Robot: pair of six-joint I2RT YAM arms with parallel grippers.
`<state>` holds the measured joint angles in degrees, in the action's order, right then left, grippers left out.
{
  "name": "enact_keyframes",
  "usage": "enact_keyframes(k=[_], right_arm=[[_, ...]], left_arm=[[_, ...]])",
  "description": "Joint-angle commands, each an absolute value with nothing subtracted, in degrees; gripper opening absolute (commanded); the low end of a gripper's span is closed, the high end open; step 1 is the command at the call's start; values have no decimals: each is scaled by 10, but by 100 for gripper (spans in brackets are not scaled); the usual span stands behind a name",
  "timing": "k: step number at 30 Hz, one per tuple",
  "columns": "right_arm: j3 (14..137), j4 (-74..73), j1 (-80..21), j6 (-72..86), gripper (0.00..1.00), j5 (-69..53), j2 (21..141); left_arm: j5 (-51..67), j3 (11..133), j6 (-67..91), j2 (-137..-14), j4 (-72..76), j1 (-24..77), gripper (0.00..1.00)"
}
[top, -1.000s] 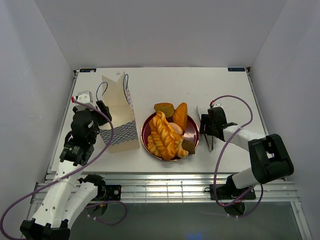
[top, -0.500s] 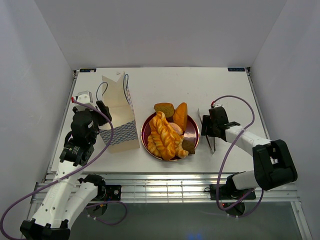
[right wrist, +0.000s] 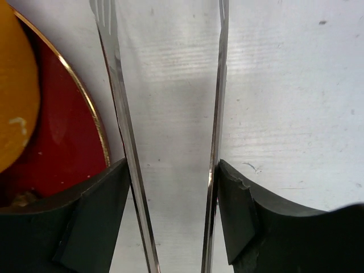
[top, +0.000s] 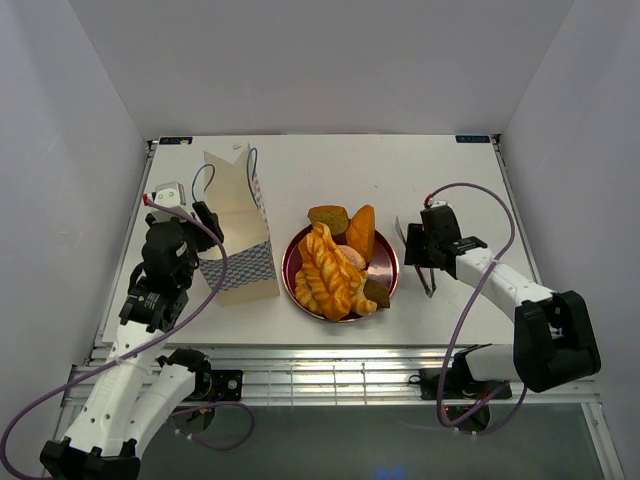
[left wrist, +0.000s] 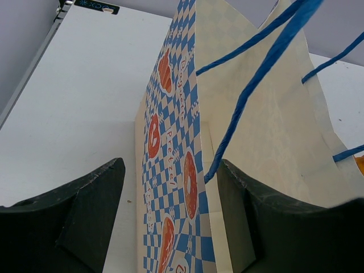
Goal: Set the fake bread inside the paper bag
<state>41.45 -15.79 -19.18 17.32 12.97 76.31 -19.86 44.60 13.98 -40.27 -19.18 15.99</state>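
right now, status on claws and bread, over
Left claw astride paper bag wall, grip unclear. Right claw holds tongs beside plate. Fake bread on plate. Nothing between plate and bag.

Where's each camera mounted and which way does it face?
Top external: fixed above and behind the bases, looking down on the table; both arms show.
Left wrist: on the left arm, facing the paper bag; its two fingers show.
Right wrist: on the right arm, looking down at metal tongs and plate; its fingers show.
Shared: top and left wrist see the paper bag; top and right wrist, the plate.
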Motion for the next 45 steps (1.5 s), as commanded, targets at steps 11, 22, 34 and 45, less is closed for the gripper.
enact_keyframes(k=[11, 22, 34, 45], right_arm=[[525, -268, -194, 132, 66, 133, 706], [585, -351, -196, 97, 64, 64, 652], [611, -379, -220, 93, 61, -15, 621], [634, -368, -266, 118, 59, -18, 638]], left_arm=[[-196, 439, 134, -402, -196, 163, 76], [-205, 438, 135, -397, -194, 163, 76], [-210, 433, 135, -398, -191, 163, 76], [-219, 432, 133, -403, -191, 163, 75]])
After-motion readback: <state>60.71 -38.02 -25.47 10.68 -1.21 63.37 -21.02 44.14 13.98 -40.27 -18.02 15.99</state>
